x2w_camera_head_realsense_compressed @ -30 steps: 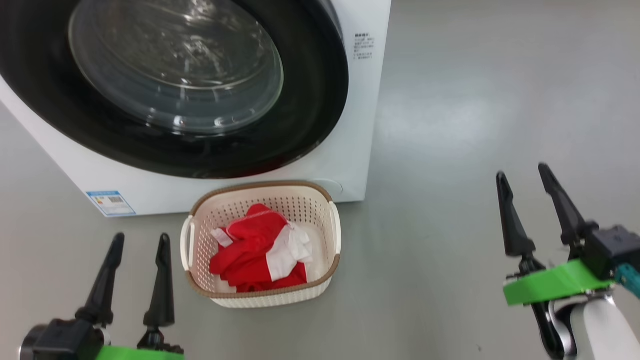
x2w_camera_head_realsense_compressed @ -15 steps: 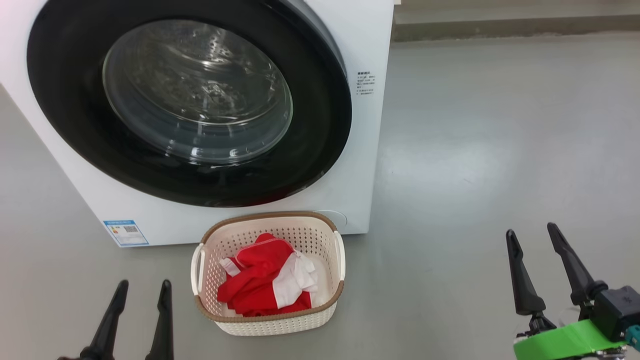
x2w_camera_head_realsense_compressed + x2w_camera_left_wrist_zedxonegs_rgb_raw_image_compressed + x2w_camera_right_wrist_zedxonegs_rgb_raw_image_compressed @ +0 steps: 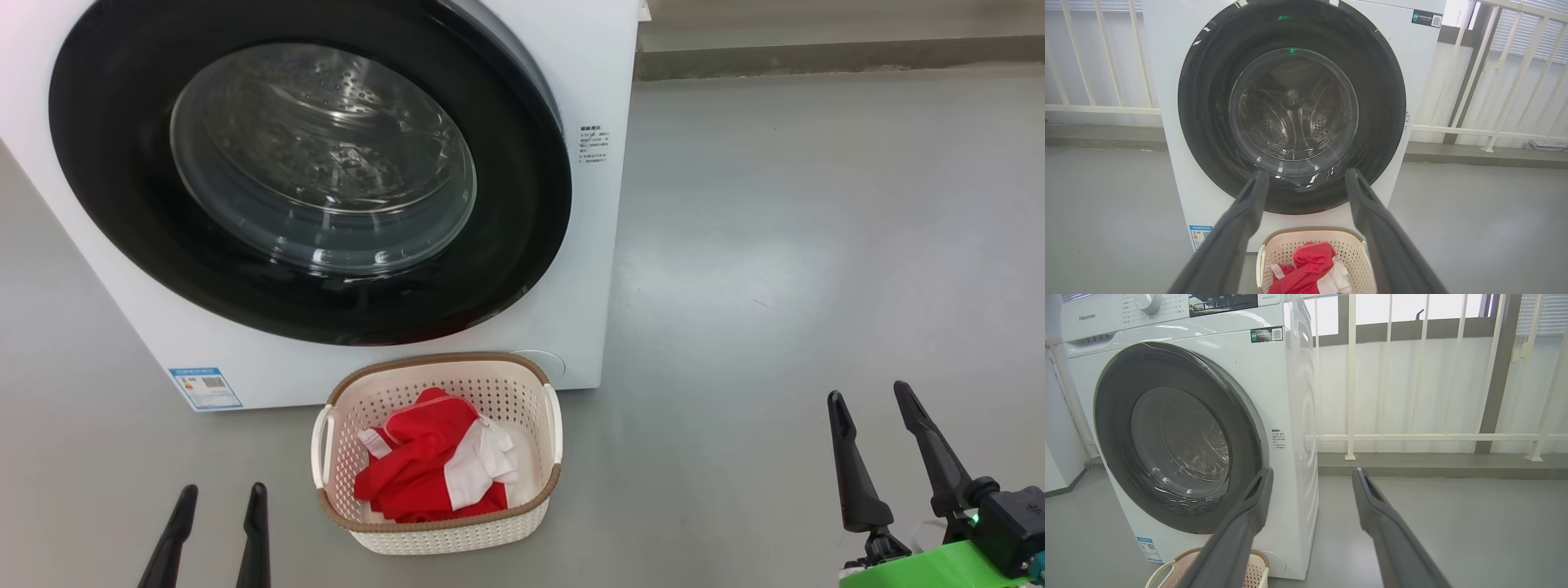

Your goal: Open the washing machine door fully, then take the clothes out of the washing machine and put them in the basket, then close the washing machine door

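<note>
Three steps make up this job, and from how things lie I judge all of them done. The washing machine door (image 3: pixel 322 159) sits flush against the front of the washing machine (image 3: pixel 594 245), and in the right wrist view I see no gap along its black rim. Through the glass in the left wrist view the drum (image 3: pixel 1290 118) looks bare, with no red in it. The clothes (image 3: pixel 424 465) lie heaped in the basket (image 3: pixel 441 539). It stands on the floor (image 3: pixel 775 245) at 6 o'clock from the door, just in front of the machine's lower edge.

Both sets of jaws are spread wide and hold nothing. In the head view the left jaws, fingers (image 3: pixel 255 531), are low at 8 o'clock from the basket, near it but apart. The right jaws, fingers (image 3: pixel 849 465), are at 3 o'clock, well apart from it over bare floor. Neither touches the door, the basket or the fabric.

What's in hand, as I read it, is the finish: making sure the door has truly caught, which I can't tell from here. If I doubted it, the next move would call for a flat, gentle push on the rim rather than the glass. Otherwise I'd keep both arms clear and call it complete.
</note>
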